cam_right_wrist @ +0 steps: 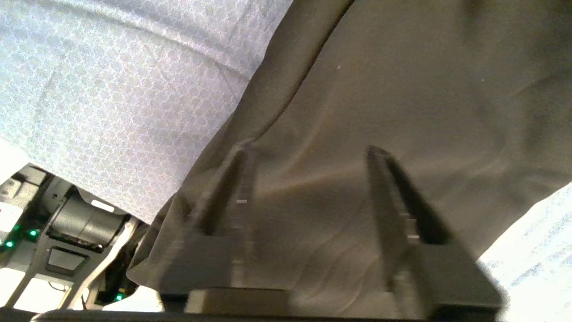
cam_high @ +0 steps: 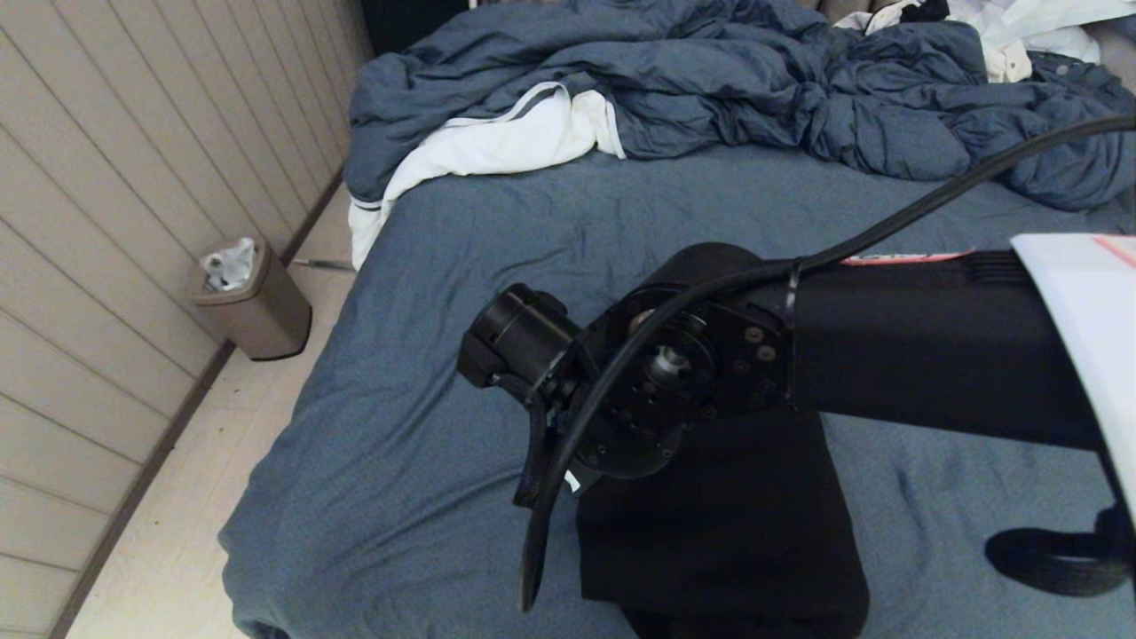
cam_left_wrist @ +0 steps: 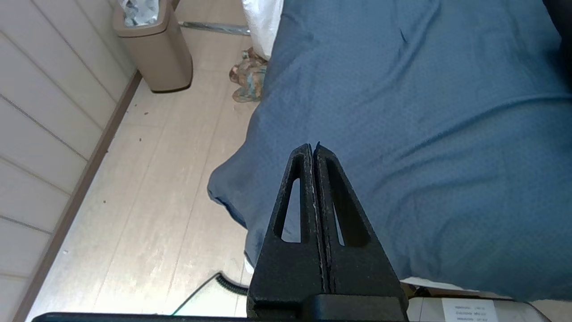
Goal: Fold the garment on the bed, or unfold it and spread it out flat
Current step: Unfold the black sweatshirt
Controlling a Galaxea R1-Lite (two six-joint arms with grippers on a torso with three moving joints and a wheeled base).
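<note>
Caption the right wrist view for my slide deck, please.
Right gripper open above the black hoodie on the bed.

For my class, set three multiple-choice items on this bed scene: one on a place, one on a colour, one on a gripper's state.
1. Where does the garment lie?
A. on the bed's near edge
B. on the floor
C. in the bin

2. What colour is the cloth beside the duvet?
A. red
B. white
C. green

3. How are the right gripper's fingers?
A. pressed together
B. apart
C. clamped on the bin

Key: 1 A, black fabric lies on the sheet; 2 B, white with grey trim; 3 B, a gap shows over the garment.
</note>
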